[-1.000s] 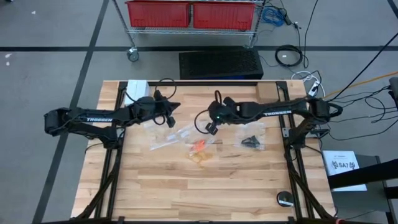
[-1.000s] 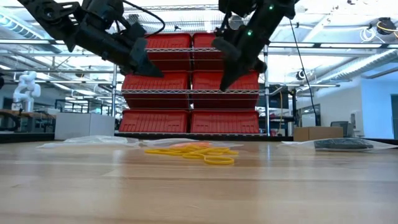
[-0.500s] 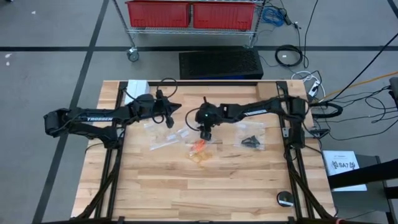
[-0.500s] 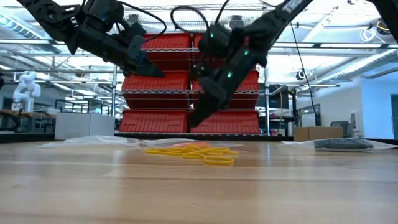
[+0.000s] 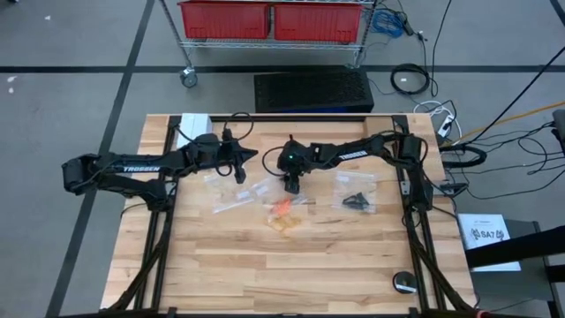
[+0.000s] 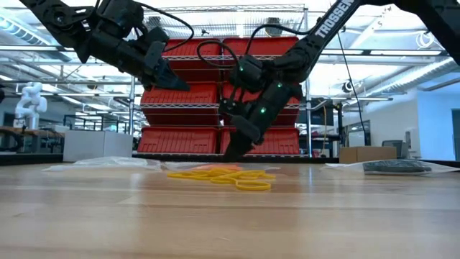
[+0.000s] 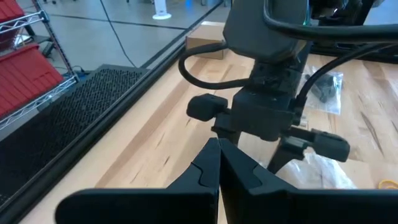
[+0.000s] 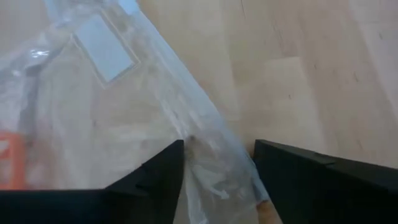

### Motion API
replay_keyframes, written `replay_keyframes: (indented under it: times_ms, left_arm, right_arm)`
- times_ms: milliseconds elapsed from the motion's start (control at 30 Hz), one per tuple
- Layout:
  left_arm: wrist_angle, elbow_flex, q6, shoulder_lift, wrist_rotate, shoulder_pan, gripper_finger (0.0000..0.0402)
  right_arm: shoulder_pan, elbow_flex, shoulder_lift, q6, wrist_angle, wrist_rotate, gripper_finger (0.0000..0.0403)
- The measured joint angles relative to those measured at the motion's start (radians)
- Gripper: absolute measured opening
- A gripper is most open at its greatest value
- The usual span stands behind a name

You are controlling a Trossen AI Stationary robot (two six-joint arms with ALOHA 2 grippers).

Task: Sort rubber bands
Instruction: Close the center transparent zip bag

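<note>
The right gripper (image 5: 292, 185) is low over the middle of the table (image 5: 221, 265), a little toward the far edge, and its two dark fingers (image 8: 155, 177) stand apart, released, with the edge of a clear plastic bag (image 8: 186, 134) lying between them. It is not yet closed on the plastic. The rubber bands (image 5: 282, 215) lie in a small loose pile of orange and yellowish loops just in front of this gripper, toward the near edge, and the low view shows the yellow ones spread flat on the wood. A second clear bag with black bands (image 5: 355, 200) rests near the right side of the table. The left gripper (image 5: 244, 162) hangs above the table to the left, well clear of the wood, with its fingers pressed together and nothing between them. In my judgement the step in hand is to take the bag by its edge, so the fingers should come down until both touch the wood, pinch only the thin film, and lift slowly, because such plastic can slip out easily or drag the loose bands beside it.
</note>
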Motion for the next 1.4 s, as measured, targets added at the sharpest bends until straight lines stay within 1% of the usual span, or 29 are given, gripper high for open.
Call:
replay_keyframes:
  times_ms: [100,200,267,300,467,633,700,767,867,933,1000,1033,1100,1200,1267,1333,1400]
  left_arm:
    - [0.0,0.0,0.0,0.0,0.0,0.0,0.0004]
    - [0.005,0.0,-0.001,0.0,0.0,0.0,0.0004]
    - [0.018,0.0,-0.002,0.0,0.0,0.0,0.0004]
    - [0.02,0.0,-0.002,0.0,0.0,0.0,0.0004]
    - [0.085,-0.01,-0.01,0.0,0.0,0.0,0.0004]
    - [0.3,-0.103,-0.043,0.0,0.014,0.031,0.0004]
    - [0.389,-0.135,-0.075,0.0,0.081,0.057,0.0004]
    - [0.455,-0.158,-0.119,0.0,0.183,0.086,0.0004]
    - [0.48,-0.16,-0.162,0.0,0.345,0.115,0.0004]
    - [0.48,-0.16,-0.177,0.0,0.386,0.118,0.0004]
    - [0.481,-0.16,-0.192,0.0,0.389,0.117,0.001]
    - [0.481,-0.159,-0.193,0.0,0.389,0.116,0.0016]
    - [0.481,-0.157,-0.206,0.0,0.389,0.106,0.0034]
    - [0.489,-0.157,-0.26,0.0,0.39,0.091,0.0068]
    - [0.501,-0.15,-0.294,0.0,0.402,0.082,0.0092]
    - [0.505,-0.137,-0.31,0.0,0.437,0.074,0.0112]
    - [0.504,-0.13,-0.323,0.0,0.443,0.063,0.0129]
  right_arm:
    - [0.0,0.0,-0.002,-0.003,-0.001,0.007,0.0148]
    - [0.001,-0.001,-0.015,-0.004,-0.012,0.019,0.0076]
    - [0.003,-0.002,-0.032,-0.008,-0.019,0.052,0.0026]
    - [0.005,-0.002,-0.042,-0.008,-0.026,0.072,0.0014]
    - [0.038,-0.002,-0.128,-0.006,-0.102,0.236,0.0016]
    - [0.125,-0.002,-0.253,-0.034,-0.19,0.456,0.0002]
    - [0.167,-0.002,-0.299,-0.04,-0.211,0.546,0.0002]
    - [0.208,-0.002,-0.345,-0.044,-0.228,0.631,0.0002]
    - [0.268,-0.001,-0.411,-0.048,-0.251,0.755,0.0001]
    - [0.305,-0.001,-0.445,-0.056,-0.254,0.827,0.0001]
    - [0.338,-0.001,-0.474,-0.082,-0.25,0.866,0.0001]
    - [0.353,-0.001,-0.485,-0.096,-0.243,0.869,0.0001]
    - [0.378,-0.001,-0.494,-0.12,-0.23,0.886,0.0]
    - [0.409,-0.001,-0.494,-0.165,-0.219,0.966,0.0]
    - [0.419,-0.001,-0.494,-0.177,-0.215,0.98,0.0]
    - [0.422,-0.001,-0.494,-0.178,-0.214,0.982,0.0]
    - [0.424,-0.001,-0.494,-0.179,-0.212,0.996,0.0]
